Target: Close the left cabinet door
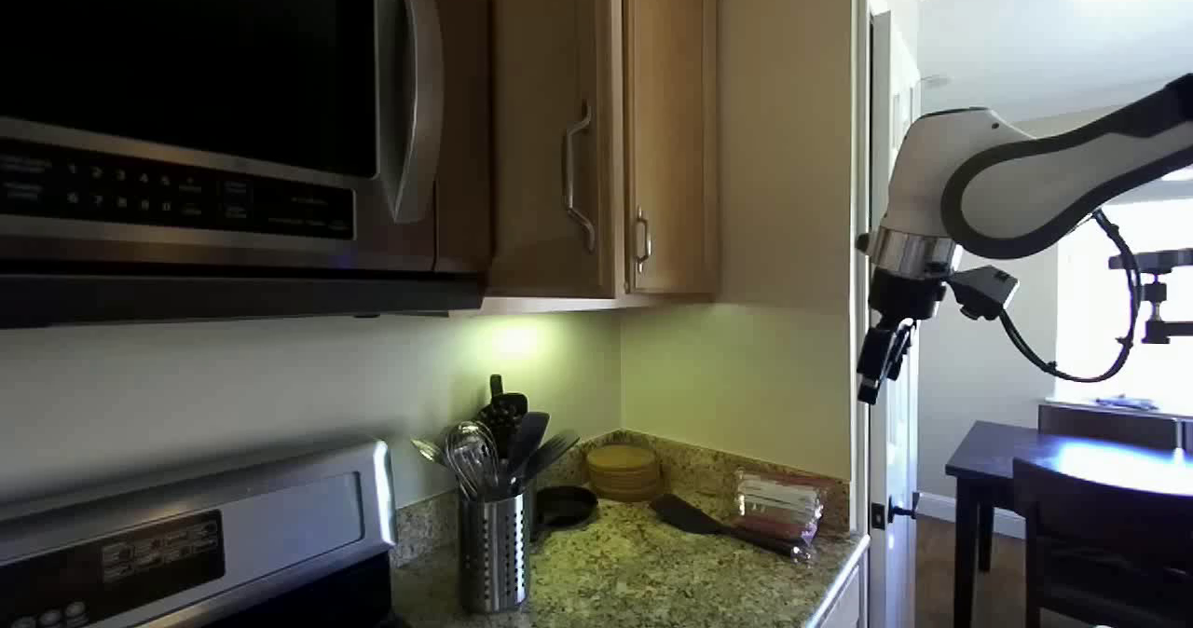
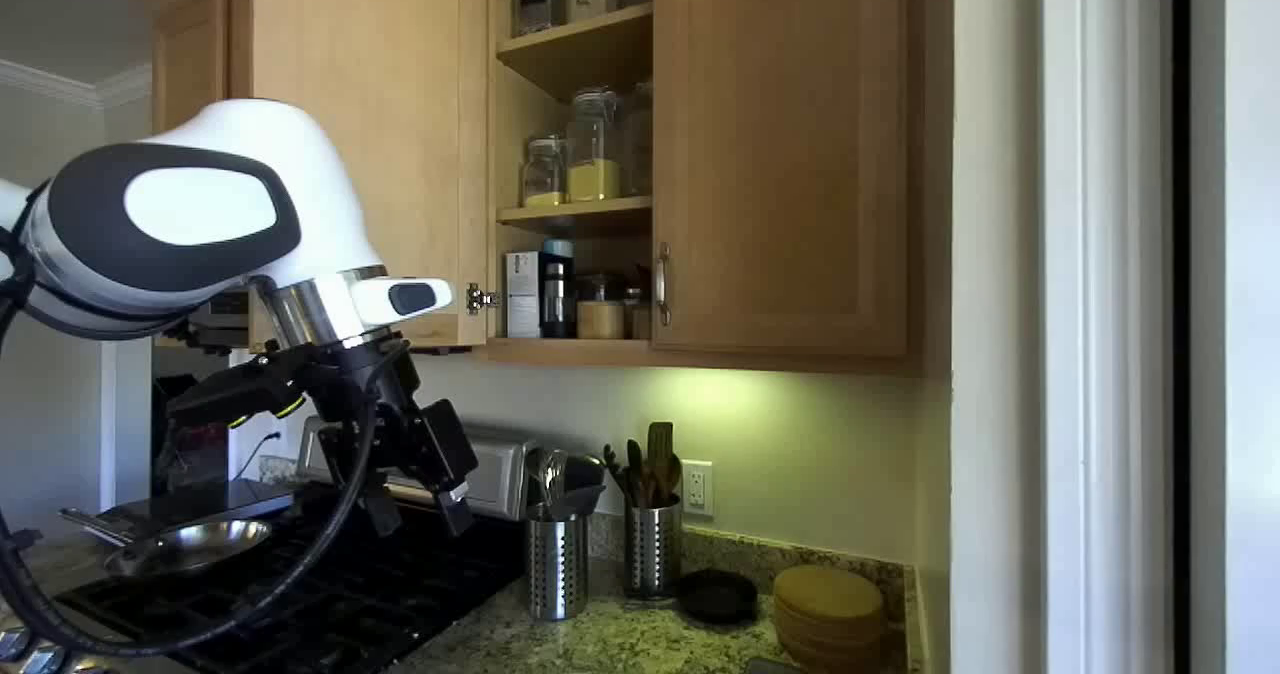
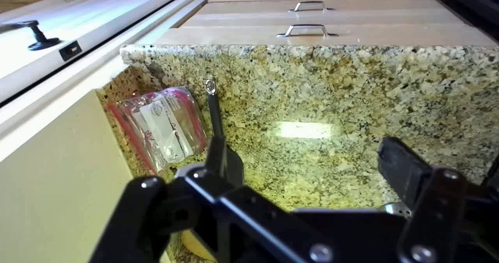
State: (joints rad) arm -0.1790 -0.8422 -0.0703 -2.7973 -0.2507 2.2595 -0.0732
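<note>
The left cabinet door [image 1: 536,125] is light-tan wood and stands open. In an exterior view its outer face shows, with the silver bar handle [image 1: 576,176] near its right edge. In an exterior view the door [image 2: 370,64] is swung out to the left, inner face and hinge showing; its handle is hidden there. My gripper [image 2: 422,524] is lower than the door's bottom edge, apart from it. It also hangs [image 1: 874,390] well to the right of the door in one exterior view. In the wrist view the gripper [image 3: 302,142] is open with nothing between its fingers; the door is out of view there.
The matching right door [image 2: 780,154] is shut, beside shelves with jars [image 2: 595,144]. A microwave [image 1: 186,69] is left of the cabinet. Below are steel utensil holders [image 2: 557,564], a stove, a pan [image 2: 190,544], a spatula [image 3: 214,111] and a plastic bag [image 3: 161,128].
</note>
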